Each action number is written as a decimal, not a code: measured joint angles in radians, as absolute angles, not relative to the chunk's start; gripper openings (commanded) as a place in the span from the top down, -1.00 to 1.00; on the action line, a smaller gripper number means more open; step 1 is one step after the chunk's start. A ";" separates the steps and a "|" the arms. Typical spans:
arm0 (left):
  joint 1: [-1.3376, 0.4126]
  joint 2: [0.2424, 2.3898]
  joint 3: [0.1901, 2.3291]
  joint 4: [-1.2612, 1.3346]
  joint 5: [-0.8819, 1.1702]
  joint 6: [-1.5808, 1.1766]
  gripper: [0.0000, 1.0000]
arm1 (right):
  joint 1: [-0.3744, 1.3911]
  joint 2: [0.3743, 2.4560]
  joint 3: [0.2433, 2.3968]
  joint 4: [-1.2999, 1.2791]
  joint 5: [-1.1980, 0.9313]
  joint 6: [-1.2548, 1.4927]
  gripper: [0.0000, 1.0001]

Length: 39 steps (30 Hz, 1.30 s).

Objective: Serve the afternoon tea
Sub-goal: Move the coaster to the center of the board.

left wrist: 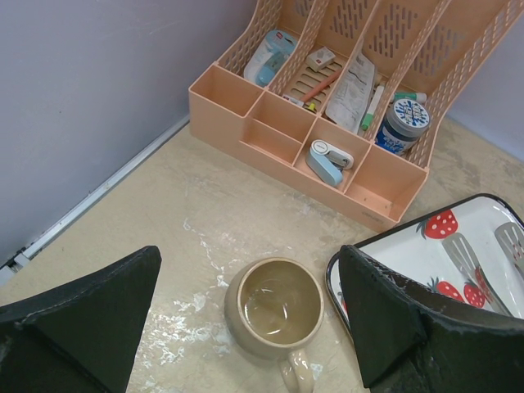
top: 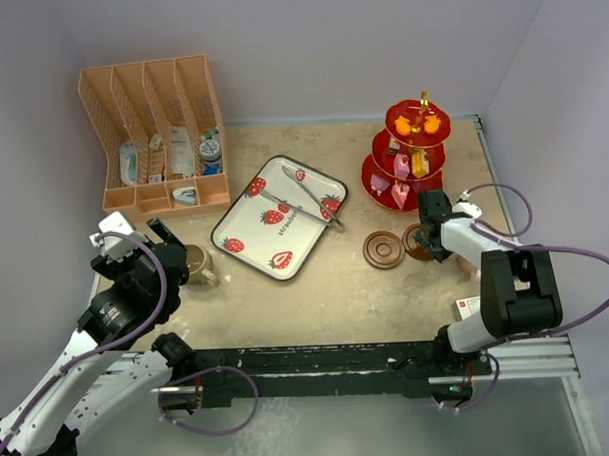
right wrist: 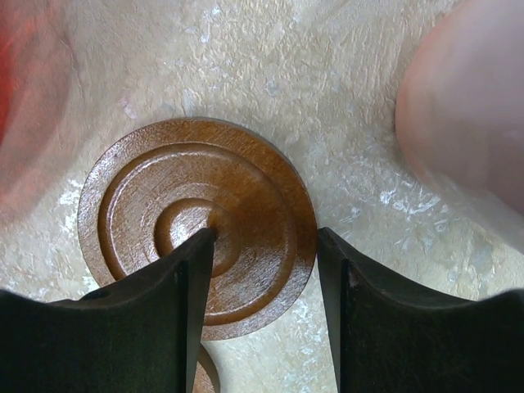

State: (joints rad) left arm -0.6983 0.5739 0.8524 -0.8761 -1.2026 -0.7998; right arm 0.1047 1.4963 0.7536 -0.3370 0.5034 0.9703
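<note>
The red three-tier stand [top: 380, 145], loaded with small colourful toy cakes and sweets [top: 403, 127], is standing at the far right of the beige worktop [top: 337, 287]. Just in front of it two round brown wooden saucers are lying flat side by side: the left saucer [top: 382, 250] is sitting bare, while the right saucer [right wrist: 188, 221] is lying beneath the right claw [right wrist: 266, 237]. That claw is pointing down with its two black fingers [right wrist: 164, 319] partly spread, one hanging over the saucer's ringed centre and the other just outside its right rim, so that side of the rim is showing in the gap; whether the fingers are touching the wood cannot be told. A pink mug [right wrist: 467, 106], blurred and close to the lens, is showing near the saucer on its right in the right wrist view. Across the worktop, at the near left, the tan ceramic mug [left wrist: 274, 307] is standing upright, mouth up, with its handle turned toward the near edge. The left claw [left wrist: 250, 254] is hovering above it, spread wide and holding nothing, one finger to each side of the mug. Just to the right of the mug a white rectangular tray with strawberry prints and a black rim [top: 246, 215] is lying at an angle, carrying metal tongs [top: 308, 198]. Behind them, at the far left, the peach plastic divided rack [top: 153, 198] is holding stationery and a blue jar.
</note>
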 measured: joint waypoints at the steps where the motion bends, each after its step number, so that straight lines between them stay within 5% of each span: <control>1: -0.698 0.574 0.852 -0.876 -1.202 -0.799 -0.74 | 0.106 1.492 0.748 -0.333 0.501 0.976 -0.11; 23: -0.698 0.574 0.852 -0.868 -1.196 -0.791 -0.74 | 0.271 1.410 0.709 -0.517 0.501 1.209 -0.03; 31: -0.698 0.573 0.848 -0.861 -1.190 -0.789 -0.74 | 0.318 1.360 0.735 -0.746 0.484 1.289 -0.15; 39: -0.698 0.574 0.839 -0.853 -1.182 -0.781 -0.74 | 0.321 1.250 0.803 -0.655 0.440 1.111 -0.14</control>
State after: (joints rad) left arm -0.6975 0.5743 0.8387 -0.8528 -1.1820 -0.7811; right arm 0.3210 1.2503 0.8028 -0.6552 0.4404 1.1110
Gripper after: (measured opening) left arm 0.870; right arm 0.570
